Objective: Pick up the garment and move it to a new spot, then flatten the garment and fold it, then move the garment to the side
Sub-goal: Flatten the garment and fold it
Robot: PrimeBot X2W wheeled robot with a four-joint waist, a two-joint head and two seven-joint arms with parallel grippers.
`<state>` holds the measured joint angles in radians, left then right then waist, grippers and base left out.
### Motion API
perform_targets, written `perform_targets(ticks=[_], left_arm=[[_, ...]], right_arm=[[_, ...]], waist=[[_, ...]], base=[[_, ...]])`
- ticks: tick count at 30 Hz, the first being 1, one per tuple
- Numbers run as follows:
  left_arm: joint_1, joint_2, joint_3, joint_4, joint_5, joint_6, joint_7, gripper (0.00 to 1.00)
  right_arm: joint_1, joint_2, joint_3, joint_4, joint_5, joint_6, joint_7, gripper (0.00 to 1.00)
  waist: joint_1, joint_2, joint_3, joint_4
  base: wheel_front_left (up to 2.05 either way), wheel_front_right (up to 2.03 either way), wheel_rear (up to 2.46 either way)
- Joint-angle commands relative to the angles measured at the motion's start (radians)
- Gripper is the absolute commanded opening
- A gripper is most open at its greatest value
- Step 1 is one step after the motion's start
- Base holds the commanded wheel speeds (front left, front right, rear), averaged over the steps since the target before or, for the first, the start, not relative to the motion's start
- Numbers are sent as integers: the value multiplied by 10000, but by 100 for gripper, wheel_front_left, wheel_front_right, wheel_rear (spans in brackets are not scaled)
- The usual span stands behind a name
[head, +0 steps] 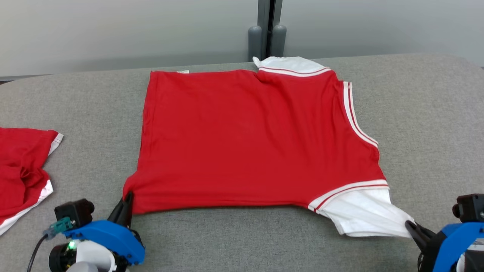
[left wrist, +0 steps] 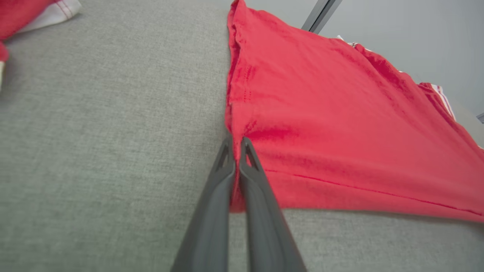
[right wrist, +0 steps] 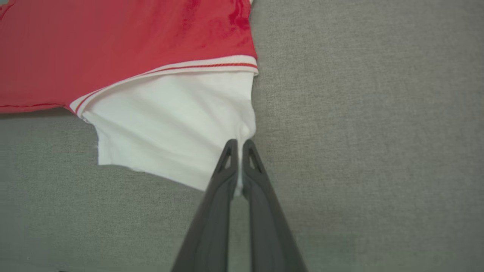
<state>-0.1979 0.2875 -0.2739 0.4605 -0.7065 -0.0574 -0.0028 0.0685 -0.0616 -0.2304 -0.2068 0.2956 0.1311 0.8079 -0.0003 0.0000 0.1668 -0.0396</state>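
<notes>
Seemingly a robotics test lab: a wide counter (head: 416, 113) padded in grey fabric, backed by plain pale partition panels (head: 113, 30) meeting at a dark metal post (head: 269, 22), one red T-shirt (head: 245, 139) spread flat, another red garment (head: 22, 166) heaped aside.

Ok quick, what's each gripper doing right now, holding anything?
Left gripper: closed on the shirt, at its red corner.
Right gripper: closed on the shirt's white sleeve.

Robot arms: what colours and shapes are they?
The left tool and right tool each have two long, dark grey, pointed fingers. Behind sit blue covers and black boxes. On the left, a green light glows beside a black cable.
</notes>
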Motion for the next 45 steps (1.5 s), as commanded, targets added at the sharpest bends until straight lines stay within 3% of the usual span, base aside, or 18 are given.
perform_targets(ticks=[1,6,12,16,21,31,45], left_arm=[[356,155,51,-368,-44,309,211,0],[1389,236,160,-1561,-173,1286,1012,0],[2701,476,255,-3098,-140,2710,2072,0],[3377,480,171,-4260,-376,3171,2782,0],[3487,796,-55,-5214,-355,3054,3308,0],[1954,1066,-179,-5943,-804,2337,4182,0],[249,279,139,-4624,-908,2343,3415,0]], right_arm=[[338,52,-112,-382,149,-6,330,0],[966,104,-161,-986,715,-4,976,0],[1303,105,-362,-1193,1163,-4,964,0],[1320,103,-530,-1187,1278,-4,869,0],[1240,104,-530,-1328,1359,-3,834,0],[-730,104,73,-1672,898,-3,-916,0],[-2624,-305,637,-271,440,-3,-1790,0]], waist=[[3,0,-43,-5],[3,0,-64,4],[3,0,70,-16],[3,0,160,58],[3,0,221,216],[3,0,521,243],[3,0,1228,382]], base=[[0,0,0],[0,0,0],[0,0,0],[0,0,0],[0,0,0],[0,0,0],[0,0,0]])
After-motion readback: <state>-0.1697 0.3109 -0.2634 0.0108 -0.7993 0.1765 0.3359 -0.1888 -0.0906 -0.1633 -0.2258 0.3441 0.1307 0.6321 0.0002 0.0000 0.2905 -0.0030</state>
